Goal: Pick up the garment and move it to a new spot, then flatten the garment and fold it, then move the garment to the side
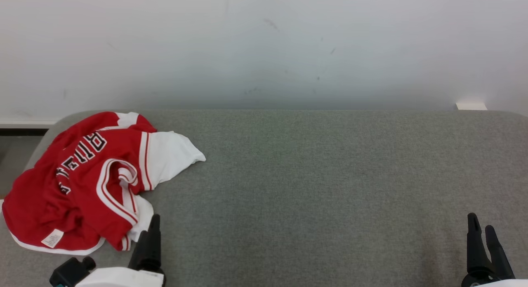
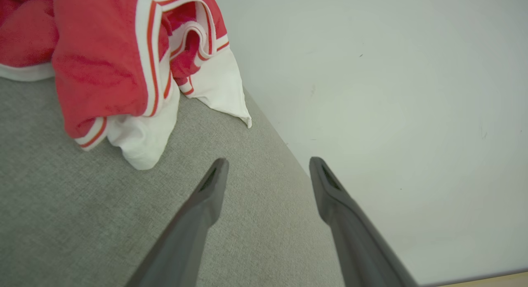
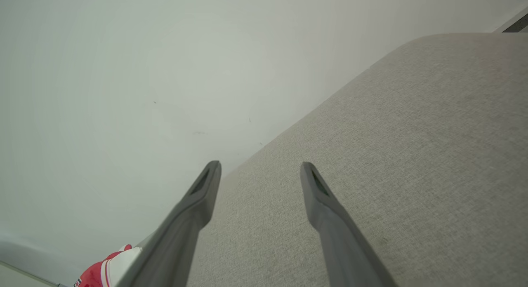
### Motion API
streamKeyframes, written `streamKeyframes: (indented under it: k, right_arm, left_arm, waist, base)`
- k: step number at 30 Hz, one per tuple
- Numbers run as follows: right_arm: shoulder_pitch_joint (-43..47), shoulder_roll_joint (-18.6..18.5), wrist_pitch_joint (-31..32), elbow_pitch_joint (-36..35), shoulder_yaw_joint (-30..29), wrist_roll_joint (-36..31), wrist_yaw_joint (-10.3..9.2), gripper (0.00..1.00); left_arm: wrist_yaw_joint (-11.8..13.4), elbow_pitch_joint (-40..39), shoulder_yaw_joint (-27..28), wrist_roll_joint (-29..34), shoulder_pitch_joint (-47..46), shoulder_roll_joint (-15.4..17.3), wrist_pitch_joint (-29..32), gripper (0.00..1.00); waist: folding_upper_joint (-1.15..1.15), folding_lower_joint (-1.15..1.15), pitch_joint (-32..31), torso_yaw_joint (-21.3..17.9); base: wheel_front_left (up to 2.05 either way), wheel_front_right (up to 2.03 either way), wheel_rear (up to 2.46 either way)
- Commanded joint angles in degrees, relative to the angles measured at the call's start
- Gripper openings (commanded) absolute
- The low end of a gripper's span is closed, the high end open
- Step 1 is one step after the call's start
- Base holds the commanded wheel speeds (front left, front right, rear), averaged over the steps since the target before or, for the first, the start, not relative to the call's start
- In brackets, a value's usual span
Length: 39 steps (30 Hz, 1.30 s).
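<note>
We see the garment (image 1: 82,179), a red jersey with white trim and black lettering, lying crumpled at the left end of the table (image 1: 330,175).

The shirt (image 1: 82,184) is soft, matt cloth that lies in limp folds, with a small white label (image 1: 52,238) of cloth or paper. The counter (image 1: 330,188) is covered in grey woven fabric, coarse-grained and matt. The wall (image 1: 264,43) looks smooth, matt and faintly scuffed. The fingers (image 2: 194,229) look like smooth, dark, matt plastic.
</note>
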Motion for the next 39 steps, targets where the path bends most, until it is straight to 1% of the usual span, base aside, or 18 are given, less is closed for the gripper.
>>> streamKeyframes:
  k: [1,8,9,17,39]
  right_arm:
    - [-0.05,-0.65,-0.96,-1.21,0.13,-3.58,-0.04,1.00]
    - [0.76,-0.71,-2.25,-1.66,0.13,-9.71,-0.04,1.00]
    - [0.76,-0.71,-2.25,-1.66,0.13,-9.71,-0.04,1.00]
    - [1.54,-0.77,-3.70,-2.00,0.42,-15.79,-0.05,1.00]
    - [3.48,-0.89,-7.14,-2.86,0.70,-30.68,-0.07,1.00]
  left_arm:
    - [0.77,-1.01,-0.38,4.07,-0.15,0.45,-0.95,1.00]
    - [2.43,-1.35,-1.72,11.59,0.19,0.49,-2.27,1.00]
    - [2.43,-1.35,-1.72,11.59,0.19,0.49,-2.27,1.00]
    - [3.70,-1.11,-2.89,19.44,0.63,0.53,-3.79,1.00]
    - [5.87,-1.60,-4.80,34.59,1.48,0.63,-7.19,1.00]
  waist:
    - [0.00,-0.01,0.03,0.05]
    - [0.00,-0.01,0.07,0.24]
    - [0.00,-0.01,0.07,0.24]
    - [0.00,-0.01,0.08,0.43]
    - [0.00,-0.01,0.05,1.12]
  base:
    - [0.00,0.00,0.00]
    - [0.00,0.00,0.00]
    - [0.00,0.00,0.00]
    - [0.00,0.00,0.00]
    - [0.00,0.00,0.00]
